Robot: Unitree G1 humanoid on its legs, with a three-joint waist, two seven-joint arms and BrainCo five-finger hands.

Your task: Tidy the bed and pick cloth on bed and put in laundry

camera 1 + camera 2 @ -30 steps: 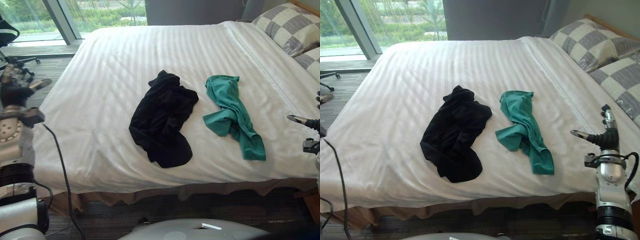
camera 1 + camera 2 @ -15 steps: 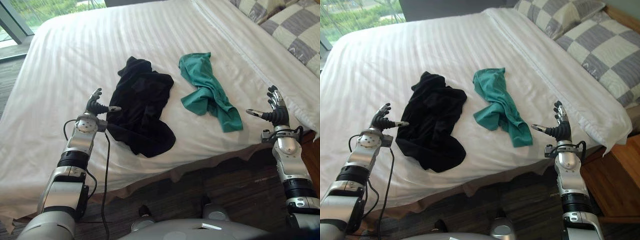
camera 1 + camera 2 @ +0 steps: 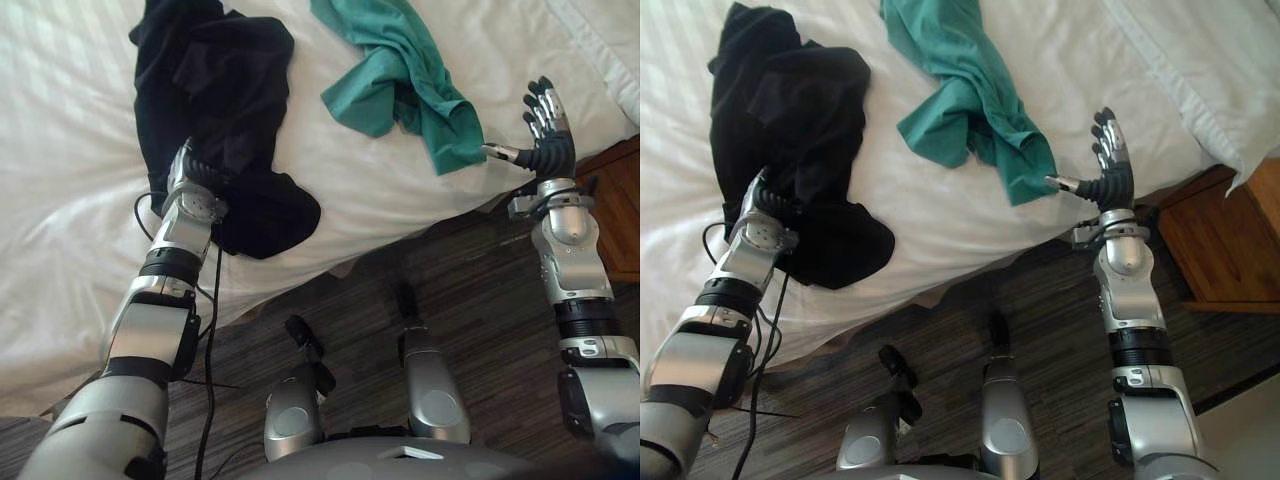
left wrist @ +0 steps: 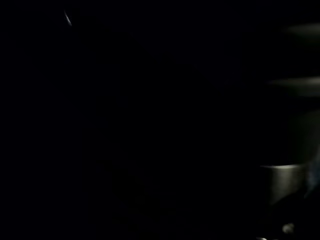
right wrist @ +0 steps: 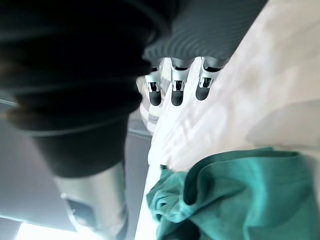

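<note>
Resting left hand (image 3: 188,172) on black cloth (image 3: 215,90) (likely soft, light, best bunched at a fold; grip untellable); holding right hand (image 3: 548,148) straight-fingered, empty, beside green cloth (image 3: 400,70).

I count two cloths on one bed (image 3: 60,200): one black cloth (image 3: 215,80) and one green cloth (image 3: 400,60). I also see one wooden nightstand (image 3: 1225,240).

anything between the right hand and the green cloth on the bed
Nothing visible. The open right hand hovers just beside the crumpled teal cloth's near end, with only bare white bedsheet between them.
</note>
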